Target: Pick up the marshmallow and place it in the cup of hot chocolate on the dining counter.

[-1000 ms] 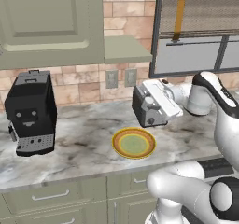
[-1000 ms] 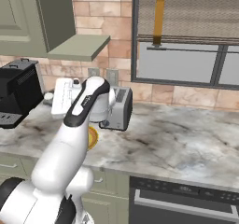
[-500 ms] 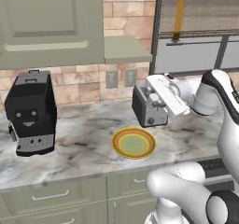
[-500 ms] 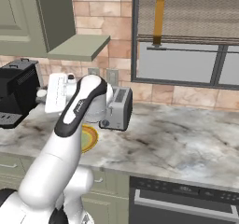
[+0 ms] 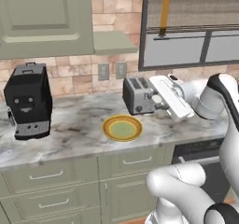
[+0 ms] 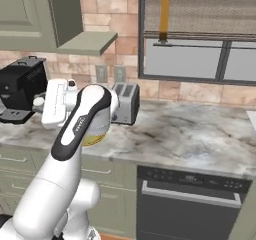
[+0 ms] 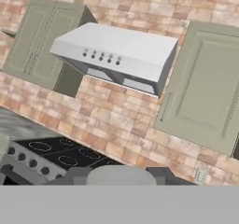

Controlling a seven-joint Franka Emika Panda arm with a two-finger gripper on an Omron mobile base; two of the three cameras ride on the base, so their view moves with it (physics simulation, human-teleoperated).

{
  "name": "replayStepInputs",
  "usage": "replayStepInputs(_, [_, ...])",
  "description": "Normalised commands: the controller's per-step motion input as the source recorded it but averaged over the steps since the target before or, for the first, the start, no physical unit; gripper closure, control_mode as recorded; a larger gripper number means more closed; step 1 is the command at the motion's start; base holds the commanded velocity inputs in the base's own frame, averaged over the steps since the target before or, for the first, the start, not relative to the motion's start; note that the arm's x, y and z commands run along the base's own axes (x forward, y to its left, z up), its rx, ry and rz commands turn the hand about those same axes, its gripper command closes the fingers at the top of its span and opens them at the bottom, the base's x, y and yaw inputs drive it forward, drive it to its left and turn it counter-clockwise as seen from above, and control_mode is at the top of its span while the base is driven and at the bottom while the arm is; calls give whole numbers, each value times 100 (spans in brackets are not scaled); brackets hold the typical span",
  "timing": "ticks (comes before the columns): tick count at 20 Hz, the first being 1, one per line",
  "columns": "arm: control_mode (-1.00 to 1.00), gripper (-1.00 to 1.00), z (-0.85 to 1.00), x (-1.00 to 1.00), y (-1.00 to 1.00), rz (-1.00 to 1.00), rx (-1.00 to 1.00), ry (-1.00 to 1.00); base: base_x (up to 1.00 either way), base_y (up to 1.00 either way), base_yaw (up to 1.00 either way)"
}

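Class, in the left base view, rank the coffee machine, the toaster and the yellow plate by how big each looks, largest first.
1. Coffee machine, clearly the largest.
2. and 3. Toaster and yellow plate: too alike to rank. The plate looks a little wider and flatter, the toaster taller, and the robot's hand covers part of the toaster.

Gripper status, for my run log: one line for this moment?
gripper: shut, holds the marshmallow | beside toaster | yellow plate: empty

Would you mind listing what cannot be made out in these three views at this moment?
- The yellow plate: mostly behind the arm in the right base view.
- The stove: cut off by the hand view's left and bottom edges.
- The coffee machine: cut by the right base view's left edge.
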Motion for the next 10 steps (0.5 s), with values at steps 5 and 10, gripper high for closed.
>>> replayStepInputs(5, [100,100,0,0,0,0,0,0,-10,-78,-41])
replayStepInputs(10, [100,100,0,0,0,0,0,0,-6,-92,-54])
